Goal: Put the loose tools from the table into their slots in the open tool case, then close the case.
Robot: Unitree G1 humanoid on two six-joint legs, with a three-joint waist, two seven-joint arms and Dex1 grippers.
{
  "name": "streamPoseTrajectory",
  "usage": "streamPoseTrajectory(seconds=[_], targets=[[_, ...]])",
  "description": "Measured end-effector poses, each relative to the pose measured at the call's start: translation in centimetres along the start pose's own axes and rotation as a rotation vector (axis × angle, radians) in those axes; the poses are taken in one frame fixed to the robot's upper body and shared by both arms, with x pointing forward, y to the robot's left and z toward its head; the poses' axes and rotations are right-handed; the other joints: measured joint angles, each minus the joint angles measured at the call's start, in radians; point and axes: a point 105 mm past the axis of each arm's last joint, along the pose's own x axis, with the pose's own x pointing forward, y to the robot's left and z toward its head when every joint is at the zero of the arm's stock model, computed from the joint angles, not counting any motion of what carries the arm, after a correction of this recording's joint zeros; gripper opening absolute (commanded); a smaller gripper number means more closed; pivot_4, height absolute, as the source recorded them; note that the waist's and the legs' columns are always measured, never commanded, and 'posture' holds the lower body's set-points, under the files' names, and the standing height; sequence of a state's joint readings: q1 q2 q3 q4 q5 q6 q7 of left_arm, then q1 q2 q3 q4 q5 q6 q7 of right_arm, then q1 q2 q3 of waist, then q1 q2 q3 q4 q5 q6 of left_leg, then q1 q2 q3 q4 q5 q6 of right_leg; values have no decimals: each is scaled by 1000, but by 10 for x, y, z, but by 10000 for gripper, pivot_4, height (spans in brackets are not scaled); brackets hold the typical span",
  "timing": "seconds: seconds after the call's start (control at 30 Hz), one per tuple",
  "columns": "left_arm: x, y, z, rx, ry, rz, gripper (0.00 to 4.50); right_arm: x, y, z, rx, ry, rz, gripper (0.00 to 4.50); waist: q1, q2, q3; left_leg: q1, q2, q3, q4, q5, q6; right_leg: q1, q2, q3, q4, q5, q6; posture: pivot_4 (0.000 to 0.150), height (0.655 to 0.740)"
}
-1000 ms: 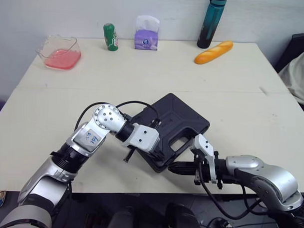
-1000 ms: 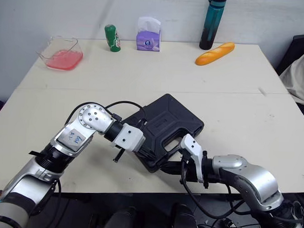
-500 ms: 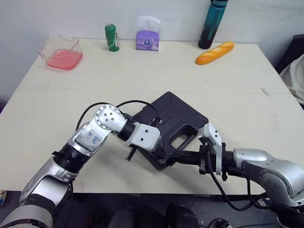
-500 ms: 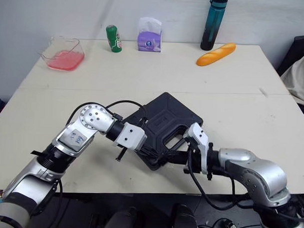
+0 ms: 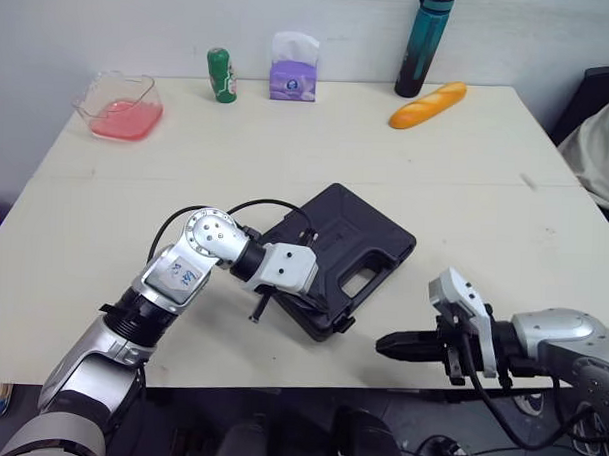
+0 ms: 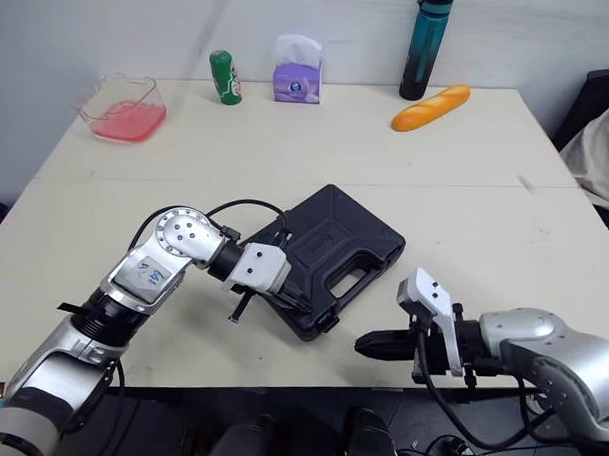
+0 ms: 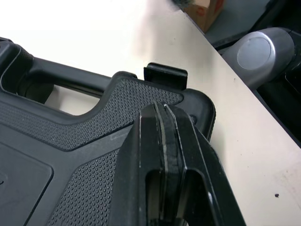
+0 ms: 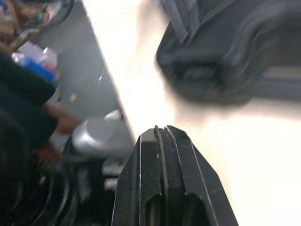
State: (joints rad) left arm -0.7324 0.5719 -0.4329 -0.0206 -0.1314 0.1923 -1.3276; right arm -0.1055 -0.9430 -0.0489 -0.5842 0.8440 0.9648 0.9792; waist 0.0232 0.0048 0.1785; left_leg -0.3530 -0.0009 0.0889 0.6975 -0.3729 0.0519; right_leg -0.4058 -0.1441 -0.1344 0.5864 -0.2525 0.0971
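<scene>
The black tool case (image 5: pixel 349 252) lies in the middle of the table with its lid down and its handle cut-out facing the near edge. My left gripper (image 5: pixel 320 305) is shut, and its fingertips rest on the lid's textured near corner. In the left wrist view the left gripper (image 7: pixel 164 107) sits just short of a small latch (image 7: pixel 165 75). My right gripper (image 5: pixel 385 344) is shut on nothing. It hovers off the case by the table's near edge, to the right of that corner. The right wrist view shows the right gripper (image 8: pixel 160 129) with the case (image 8: pixel 225 61) blurred beyond it.
Along the far edge stand a clear container with pink contents (image 5: pixel 119 106), a green bottle (image 5: pixel 221 75), a purple tissue pack (image 5: pixel 294 68) and a teal bottle (image 5: pixel 424 42). A bread loaf (image 5: pixel 428 104) lies nearby. Bare tabletop (image 5: pixel 505 225) stretches right of the case.
My right gripper has pulled back from the case's near edge, moving right and toward the table's front. The left gripper stays on the lid, and the case has shifted slightly toward the back and left.
</scene>
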Motion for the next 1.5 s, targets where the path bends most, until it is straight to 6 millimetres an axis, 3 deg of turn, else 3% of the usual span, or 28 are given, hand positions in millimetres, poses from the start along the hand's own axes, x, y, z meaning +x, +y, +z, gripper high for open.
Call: streamPoseTrajectory(seconds=[0.17, 0.57, 0.73, 0.87, 1.03, 1.13, 1.27, 1.3, 1.37, 1.47, 1.5], targets=[[2, 0, 1, 14, -1, 0, 161, 15, -11, -6, -29, 20, -32, 0, 3, 0, 0, 0, 0, 0, 0, 0, 0, -1, 0, 0, 0, 0, 0, 1500, 7394], [9, 0, 1, 144, 43, 11, 161, 44, -23, 37, -37, -136, -28, 0, 5, 4, -7, 1, 0, -1, 0, 0, -1, 1, -2, -1, 0, 0, 0, 1500, 7394], [11, 1, 2, 152, 42, 21, 161, 41, -24, 35, -17, -129, -38, 0, 9, 3, -8, 1, -2, -1, 0, -1, 1, 2, -3, -1, -1, 0, 0, 1500, 7394], [11, 2, 2, 156, 44, 19, 161, 24, -20, 30, 6, -109, -38, 0, 10, 3, -8, 1, -2, -1, 0, -1, 2, 2, -3, -1, -2, 0, 1, 1500, 7394], [10, 3, 1, 146, 46, 20, 161, 19, -15, 13, 45, -55, -25, 0, 7, 2, -9, 1, -2, -2, 0, -2, 3, 4, -3, -1, -2, 0, 1, 1500, 7394], [3, 7, -2, 29, 28, 55, 161, 19, -17, 8, 27, -50, -45, 0, 4, 3, -8, 0, -2, -2, 0, -4, 6, 2, -3, -1, -2, 0, 1, 1500, 7394], [-27, -5, -10, -242, -77, 86, 13979, -7, -20, 16, -85, -65, -136, 0, -6, 5, -2, -7, 0, -1, -1, 0, -1, -7, 0, -1, -2, 0, 0, 1500, 7394], [-38, -14, -12, -316, -99, 77, 19299, -20, -22, 20, -108, -74, -177, 5061, -10, 6, 1, -8, 2, -1, -2, 0, -2, -7, 3, -2, 0, 0, 0, 1500, 7394], [-59, -28, -11, -423, -136, 80, 27898, -44, -22, 28, -137, -83, -232, 9749, -11, 6, 9, -11, 3, -1, -2, 0, -2, -8, 6, -4, -2, 0, 0, 1500, 7394], [-101, -48, -9, -573, -172, 146, 42254, -86, -18, 38, -172, -70, -305, 24378, -3, 6, 15, -17, 3, -2, 0, 0, -3, -11, 12, -6, -3, 0, 0, 1500, 7394], [-115, -51, -7, -602, -180, 182, 45000, -98, -17, 42, -181, -70, -329, 29044, 0, 6, 16, -17, 3, -2, 0, 0, -2, -10, 13, -6, -3, 0, 0, 1500, 7394]])
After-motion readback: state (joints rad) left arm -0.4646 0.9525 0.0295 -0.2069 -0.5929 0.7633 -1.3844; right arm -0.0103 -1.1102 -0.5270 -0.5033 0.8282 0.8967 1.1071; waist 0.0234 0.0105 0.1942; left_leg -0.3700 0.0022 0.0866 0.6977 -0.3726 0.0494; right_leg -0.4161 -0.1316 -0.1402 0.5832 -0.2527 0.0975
